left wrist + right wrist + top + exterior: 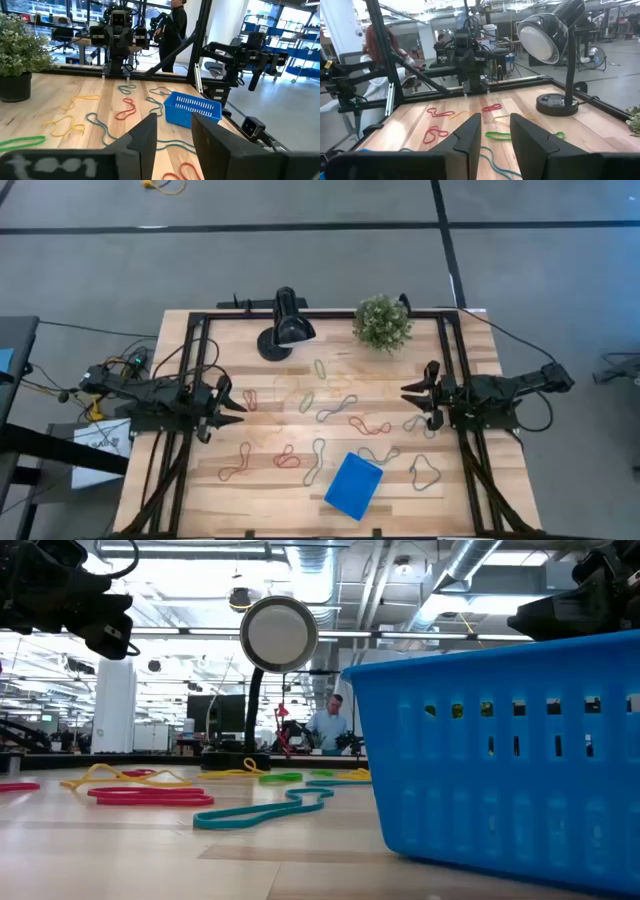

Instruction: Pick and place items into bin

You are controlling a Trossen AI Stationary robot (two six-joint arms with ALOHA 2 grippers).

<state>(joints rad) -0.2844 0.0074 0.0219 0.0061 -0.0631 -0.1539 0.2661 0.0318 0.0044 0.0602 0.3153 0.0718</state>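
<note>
Your left tool (238,408) hangs at the worktop's (480,350) left edge, fingers parted, holding nothing. Rubber bands (338,410) lie scattered between the tools. The blue bin (353,486) sits near-centre, well apart from both. Your right tool (408,393), parted and empty, hangs at the right edge.

Left gripper (238,408) and right gripper (406,403) hover at opposite counter edges, fingers parted, holding nothing.
</note>
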